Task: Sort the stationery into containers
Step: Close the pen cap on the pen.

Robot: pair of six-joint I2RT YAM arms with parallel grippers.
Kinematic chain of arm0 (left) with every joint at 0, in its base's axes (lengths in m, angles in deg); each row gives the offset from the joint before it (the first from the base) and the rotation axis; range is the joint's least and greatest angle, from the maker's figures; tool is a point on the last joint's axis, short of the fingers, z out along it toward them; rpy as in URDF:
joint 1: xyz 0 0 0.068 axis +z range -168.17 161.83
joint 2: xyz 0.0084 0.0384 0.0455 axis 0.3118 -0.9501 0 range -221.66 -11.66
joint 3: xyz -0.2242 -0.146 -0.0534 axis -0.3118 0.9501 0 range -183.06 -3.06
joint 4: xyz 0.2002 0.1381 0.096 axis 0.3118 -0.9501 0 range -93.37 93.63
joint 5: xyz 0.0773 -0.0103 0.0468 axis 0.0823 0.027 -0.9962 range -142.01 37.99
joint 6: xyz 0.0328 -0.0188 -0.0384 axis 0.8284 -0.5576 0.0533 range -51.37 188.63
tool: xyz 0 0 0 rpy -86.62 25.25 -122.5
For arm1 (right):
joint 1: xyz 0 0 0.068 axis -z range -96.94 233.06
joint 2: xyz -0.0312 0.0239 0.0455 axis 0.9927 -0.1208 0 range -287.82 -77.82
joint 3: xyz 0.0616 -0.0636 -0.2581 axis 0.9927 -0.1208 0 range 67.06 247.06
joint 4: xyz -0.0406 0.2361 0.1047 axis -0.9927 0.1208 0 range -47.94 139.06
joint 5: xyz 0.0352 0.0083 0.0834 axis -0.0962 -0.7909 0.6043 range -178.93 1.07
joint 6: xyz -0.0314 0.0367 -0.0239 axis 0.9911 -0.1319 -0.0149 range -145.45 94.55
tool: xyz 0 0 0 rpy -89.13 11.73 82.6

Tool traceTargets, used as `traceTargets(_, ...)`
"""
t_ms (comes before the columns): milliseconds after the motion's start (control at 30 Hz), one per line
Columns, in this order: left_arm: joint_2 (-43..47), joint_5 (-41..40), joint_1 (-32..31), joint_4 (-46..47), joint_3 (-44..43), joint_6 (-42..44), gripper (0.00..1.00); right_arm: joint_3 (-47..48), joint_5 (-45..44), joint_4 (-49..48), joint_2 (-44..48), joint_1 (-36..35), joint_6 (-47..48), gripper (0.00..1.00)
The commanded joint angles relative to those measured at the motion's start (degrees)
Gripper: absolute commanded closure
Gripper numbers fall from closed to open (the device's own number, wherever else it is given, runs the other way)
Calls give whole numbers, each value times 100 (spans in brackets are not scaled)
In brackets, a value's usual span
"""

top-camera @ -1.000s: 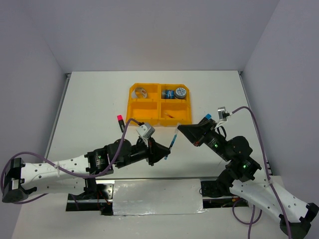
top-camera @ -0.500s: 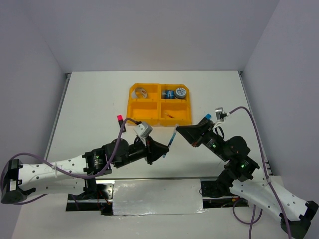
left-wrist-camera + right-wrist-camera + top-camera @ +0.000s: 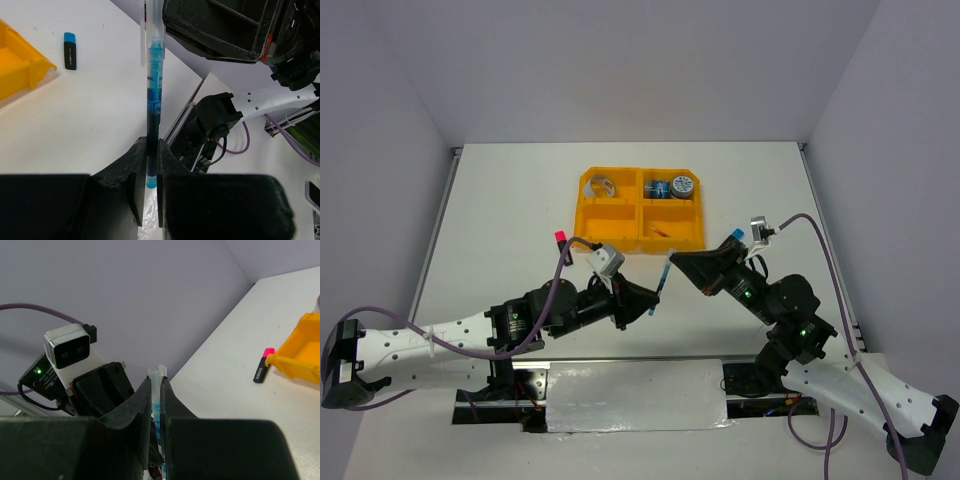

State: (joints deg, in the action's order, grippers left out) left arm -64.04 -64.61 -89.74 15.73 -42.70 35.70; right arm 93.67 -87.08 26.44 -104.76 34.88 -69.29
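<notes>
A thin blue pen [image 3: 663, 276] hangs above the table in front of the orange tray [image 3: 590, 217], held at both ends. My left gripper [image 3: 649, 305] is shut on its lower blue end, seen in the left wrist view as the pen [image 3: 153, 75] running up from the gripper [image 3: 150, 146]. My right gripper [image 3: 672, 259] is shut on the clear cap end [image 3: 158, 374], with the right gripper [image 3: 157, 383] facing the left one. A pink-capped marker [image 3: 561, 246] lies left of the tray. A blue-capped marker [image 3: 736, 234] lies right of it.
The tray's back compartments hold a silvery ring [image 3: 603, 185] and blue-grey tape rolls [image 3: 670, 187]. The tray corner [image 3: 22, 62] and the blue-capped marker [image 3: 70, 45] show in the left wrist view. The tray [image 3: 300, 352] and the pink marker [image 3: 263, 364] show in the right wrist view.
Both grippers, still shut on the pen, have barely moved. The pen stayed with them.
</notes>
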Motion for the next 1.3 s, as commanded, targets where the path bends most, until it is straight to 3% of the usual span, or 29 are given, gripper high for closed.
traceTargets(0,35,-190,-15,706,-255,216,100,-51,26,-188,-83,-112,6,100)
traceTargets(667,351,-375,-15,900,-26,1245,100,714,527,1034,-672,-112,173,98)
traceTargets(1067,272,-463,-15,856,-62,1254,100,811,939,1043,-646,-121,288,79)
traceTargets(1267,167,-463,-15,987,17,1166,100,767,1081,946,-593,-147,393,75)
